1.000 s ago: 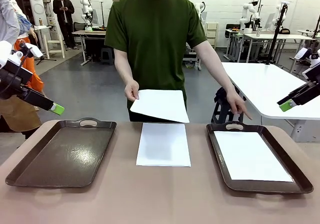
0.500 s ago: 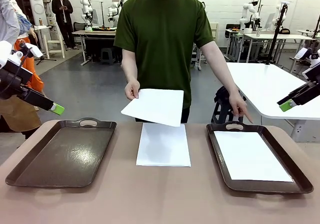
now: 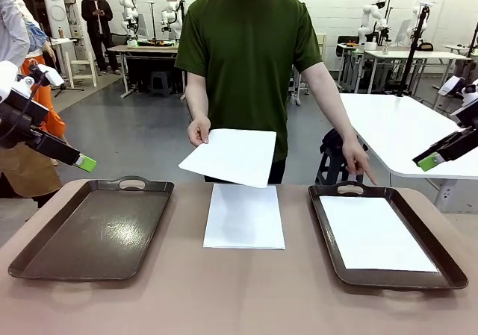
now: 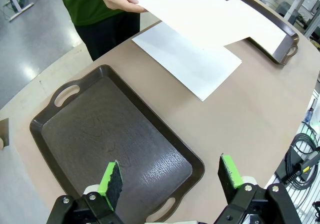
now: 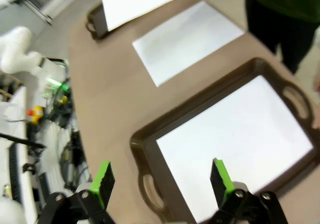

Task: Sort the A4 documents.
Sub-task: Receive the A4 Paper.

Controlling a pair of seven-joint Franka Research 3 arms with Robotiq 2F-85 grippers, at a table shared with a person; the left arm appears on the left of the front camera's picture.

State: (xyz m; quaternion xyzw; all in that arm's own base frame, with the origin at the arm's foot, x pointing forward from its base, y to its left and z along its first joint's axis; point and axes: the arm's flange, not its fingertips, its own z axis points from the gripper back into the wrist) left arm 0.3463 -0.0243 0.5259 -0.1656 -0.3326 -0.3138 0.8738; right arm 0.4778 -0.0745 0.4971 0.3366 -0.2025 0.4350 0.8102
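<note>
Looking across from the front: a person in a dark green T-shirt stands at the far edge of the tan table. With one hand the person pinches the corner of a thin white A4 paper sheet, the held sheet. It tilts in the air above the middle sheet, a white A4 sheet lying flat on the table between two dark brown rectangular handled trays. The left tray has a bare floor. The right tray has one white A4 sheet, the tray sheet, flat on its floor. The person's other hand points down over that tray's far handle. The left gripper and right gripper hang raised near the picture's edges, well apart from every sheet.

Left wrist view: left gripper above the left tray, green pads spread wide, nothing between them. Middle sheet beyond; held sheet hides part of its far edge.

Right wrist view: right gripper over the right tray, fingers spread, empty. Tray sheet below; middle sheet farther off on the table.
</note>
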